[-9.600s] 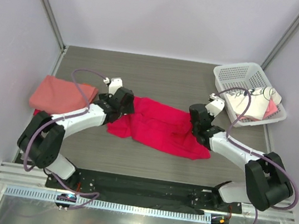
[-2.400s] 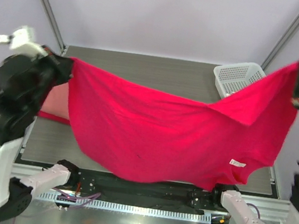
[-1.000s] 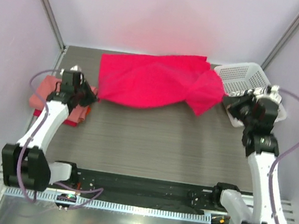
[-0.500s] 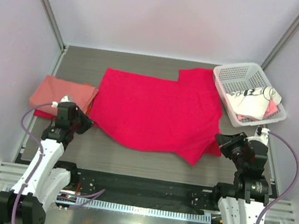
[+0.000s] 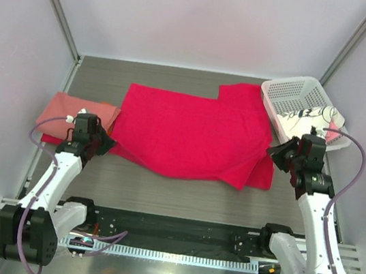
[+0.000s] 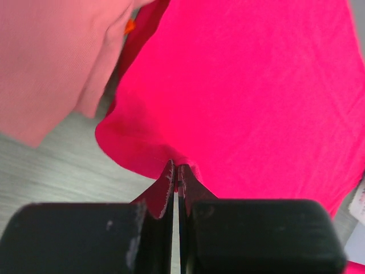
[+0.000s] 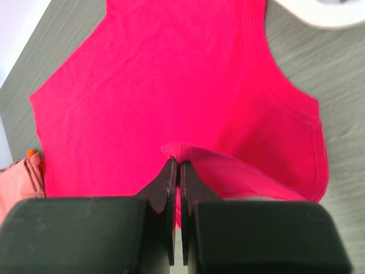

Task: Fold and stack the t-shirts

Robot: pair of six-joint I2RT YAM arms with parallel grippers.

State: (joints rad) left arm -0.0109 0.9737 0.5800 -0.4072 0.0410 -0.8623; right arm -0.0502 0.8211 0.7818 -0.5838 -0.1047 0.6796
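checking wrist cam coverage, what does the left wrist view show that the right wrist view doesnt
Only left wrist: the left gripper, shut on the crimson t-shirt at its edge, plus a white sliver at the right edge, too small to name.
Only right wrist: the right gripper, shut on a raised fold of it, and the rim of the white basket.
Both: the crimson t-shirt spread on the grey table, and the salmon-pink t-shirt, large in the left wrist view, just a corner in the right.

The left arm (image 5: 52, 174) and right arm (image 5: 318, 223) have white shells over black joints. A mauve cable (image 5: 30, 136) loops beside each. The fingers (image 6: 162, 191) are black and tapered.
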